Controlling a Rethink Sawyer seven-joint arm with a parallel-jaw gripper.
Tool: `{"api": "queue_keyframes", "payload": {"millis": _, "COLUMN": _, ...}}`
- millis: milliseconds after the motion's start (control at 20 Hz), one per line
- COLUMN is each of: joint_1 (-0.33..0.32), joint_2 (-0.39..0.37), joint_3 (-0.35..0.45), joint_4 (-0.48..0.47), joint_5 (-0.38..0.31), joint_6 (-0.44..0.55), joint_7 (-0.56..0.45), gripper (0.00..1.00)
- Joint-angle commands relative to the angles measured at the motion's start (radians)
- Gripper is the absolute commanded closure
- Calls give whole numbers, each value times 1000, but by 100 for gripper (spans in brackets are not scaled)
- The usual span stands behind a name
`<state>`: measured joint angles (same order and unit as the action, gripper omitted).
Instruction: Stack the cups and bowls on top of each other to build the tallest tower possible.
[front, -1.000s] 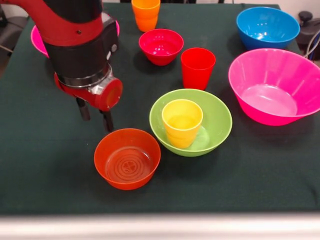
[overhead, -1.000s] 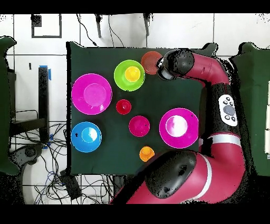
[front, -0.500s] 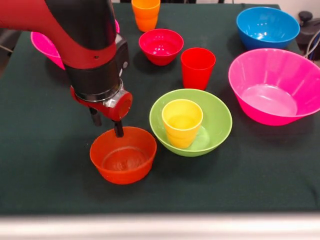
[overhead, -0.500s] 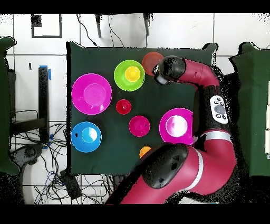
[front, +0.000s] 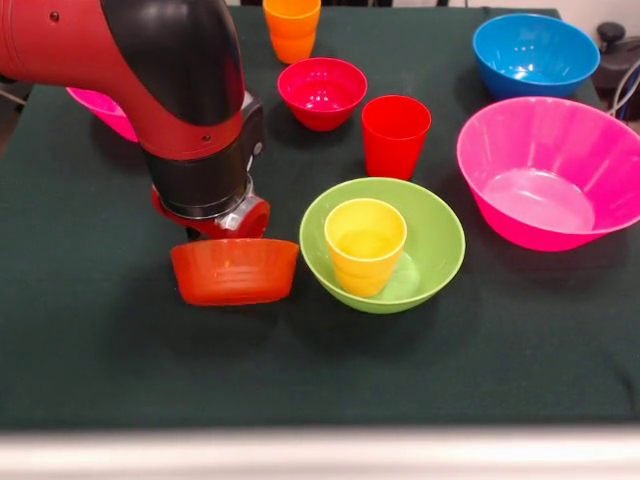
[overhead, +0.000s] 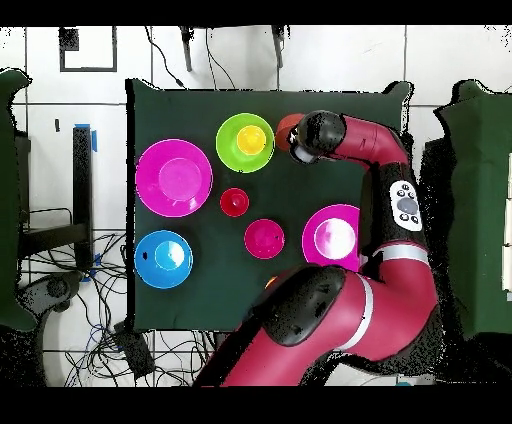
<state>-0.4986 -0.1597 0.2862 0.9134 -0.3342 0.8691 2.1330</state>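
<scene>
gripper (front: 215, 232): tips hidden | orange bowl (front: 235, 271) under wrist, tipped on the table

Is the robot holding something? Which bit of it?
No, the gripper is open and holds nothing. The orange bowl rests tipped on the table under the arm's wrist, pushed down by the open gripper. The pincer itself is hidden behind the bowl and wrist.

Bright, even overhead light, both views in focus

Soft white glare sits on the hot-pink bowl (front: 548, 170), the blue bowl (front: 535, 52) and the arm's black shell (front: 185, 60). Shadows on the dark green worktop (front: 90, 330) are faint and short, pooled under the orange bowl (front: 234, 270) and lime-green bowl (front: 382, 244).
</scene>
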Motion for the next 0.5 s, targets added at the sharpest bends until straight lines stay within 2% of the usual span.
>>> {"api": "queue_keyframes", "payload": {"millis": 50, "joint_1": 27, "joint_2": 70, "joint_3": -38, "joint_4": -31, "joint_5": -61, "joint_6": -84, "joint_7": 13, "gripper": 0}}
{"api": "queue_keyframes", "payload": {"millis": 250, "joint_1": 27, "joint_2": 70, "joint_3": -45, "joint_4": -34, "joint_5": -49, "joint_6": -80, "joint_7": 4, "gripper": 0}}
{"api": "queue_keyframes", "payload": {"millis": 300, "joint_1": 29, "joint_2": 71, "joint_3": -51, "joint_4": -36, "joint_5": -43, "joint_6": -80, "joint_7": 2, "gripper": 100}}
{"api": "queue_keyframes", "payload": {"millis": 500, "joint_1": 29, "joint_2": 65, "joint_3": -56, "joint_4": -23, "joint_5": -42, "joint_6": -91, "joint_7": 0, "gripper": 100}}
